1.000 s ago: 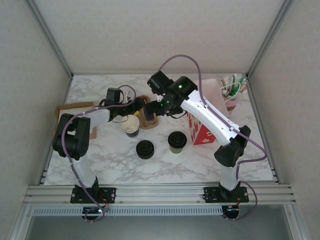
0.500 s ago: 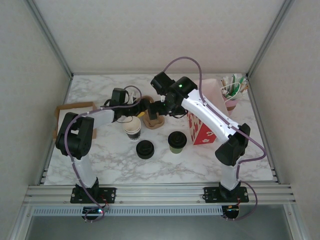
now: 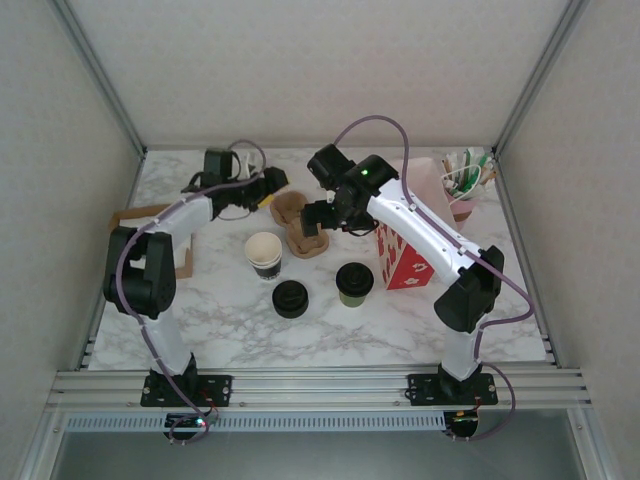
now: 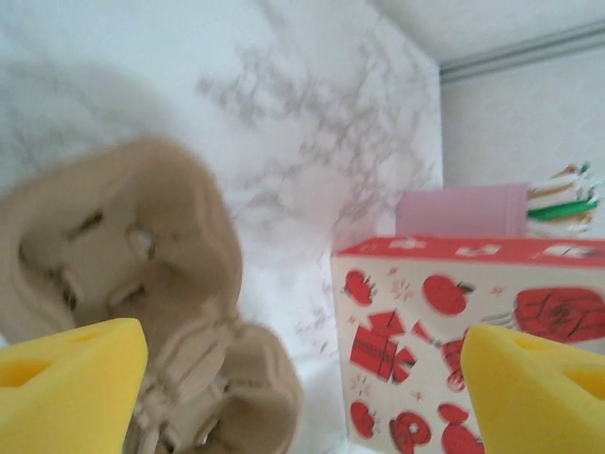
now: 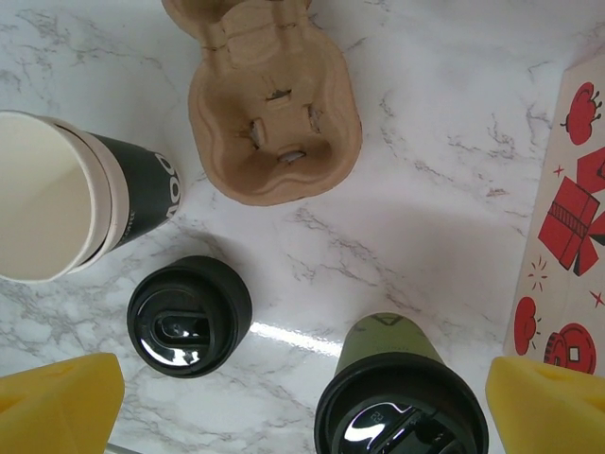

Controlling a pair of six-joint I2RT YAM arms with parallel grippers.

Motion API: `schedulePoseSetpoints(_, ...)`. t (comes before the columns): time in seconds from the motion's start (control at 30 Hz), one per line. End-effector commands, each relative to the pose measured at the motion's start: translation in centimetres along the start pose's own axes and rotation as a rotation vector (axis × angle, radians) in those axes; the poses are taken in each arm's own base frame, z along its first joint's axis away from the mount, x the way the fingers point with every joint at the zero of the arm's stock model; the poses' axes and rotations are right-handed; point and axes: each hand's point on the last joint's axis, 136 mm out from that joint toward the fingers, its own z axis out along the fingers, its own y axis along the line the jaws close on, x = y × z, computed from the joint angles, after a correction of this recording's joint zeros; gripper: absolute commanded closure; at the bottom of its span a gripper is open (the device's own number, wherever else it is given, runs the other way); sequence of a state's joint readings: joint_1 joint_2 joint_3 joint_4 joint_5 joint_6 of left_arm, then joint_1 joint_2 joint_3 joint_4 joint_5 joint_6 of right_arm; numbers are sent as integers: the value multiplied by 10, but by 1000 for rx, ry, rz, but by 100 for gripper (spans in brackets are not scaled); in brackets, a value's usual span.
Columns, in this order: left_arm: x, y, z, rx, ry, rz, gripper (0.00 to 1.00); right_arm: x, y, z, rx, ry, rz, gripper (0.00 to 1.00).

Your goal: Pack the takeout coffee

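The takeout coffee (image 3: pixel 354 283), an olive-green cup with a black lid, stands upright on the marble table, right of centre. In the right wrist view the coffee (image 5: pixel 399 395) is low in frame between my fingers. My right gripper (image 3: pixel 318 215) hovers open above the table (image 3: pixel 330 330), with nothing in its jaws (image 5: pixel 302 411). A brown pulp cup carrier (image 3: pixel 298 222) lies empty behind the cups; both wrist views catch it (image 5: pixel 269 113) (image 4: pixel 142 284). My left gripper (image 3: pixel 268 183) stands open and empty just left of the carrier (image 4: pixel 307 378).
A lidless cup with a cream inside (image 3: pixel 264 252) and a loose black lid (image 3: pixel 290 298) sit left of the coffee. A red printed box (image 3: pixel 402 262) stands to its right. A pink holder (image 3: pixel 436 182) and a utensil cup (image 3: pixel 466 178) are at the back right; flat cardboard (image 3: pixel 150 222) is at the left.
My left gripper has drawn back from over the carrier and risen, leaving the carrier uncovered on the table. The right arm has barely moved.
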State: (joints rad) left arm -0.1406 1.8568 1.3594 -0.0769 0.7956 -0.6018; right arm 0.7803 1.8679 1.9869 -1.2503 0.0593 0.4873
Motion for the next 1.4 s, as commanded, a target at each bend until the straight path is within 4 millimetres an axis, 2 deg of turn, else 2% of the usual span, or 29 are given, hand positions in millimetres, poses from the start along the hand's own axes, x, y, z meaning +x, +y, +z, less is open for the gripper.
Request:
schedulePoseSetpoints(0.0,-27,19,4,-87,-23,13,14,-5,-5,0,18,-27,9,1)
schedulePoseSetpoints(0.1,-42,35,25,-120,-8,0,14,-9,-4,6,24,-26,-17,1)
schedulePoseSetpoints(0.2,-48,49,48,-120,21,-24,14,-11,0,11,11,-23,-68,1)
schedulePoseSetpoints(0.37,-37,65,84,-102,84,-60,14,-11,4,22,3,1,-116,2)
schedulePoseSetpoints(0.47,-23,58,94,-72,111,-54,14,-8,5,26,-5,27,-129,2)
schedulePoseSetpoints(0.77,18,32,109,-27,155,-38,14,-2,-3,32,11,55,-126,9)
schedulePoseSetpoints(0.97,40,18,118,-5,182,-29,14,2,-8,47,14,78,-114,18)
schedulePoseSetpoints(1.07,36,12,117,17,171,-30,12,-1,-5,55,8,83,-117,21)
schedulePoseSetpoints(1.1,33,13,117,16,164,-33,12,-8,-13,58,10,81,-95,23)
schedulePoseSetpoints(1.17,22,17,114,18,146,-50,11,-14,-12,63,10,79,-98,26)
schedulePoseSetpoints(1.37,-2,7,84,57,77,-55,5,-25,-7,85,12,92,-102,28)
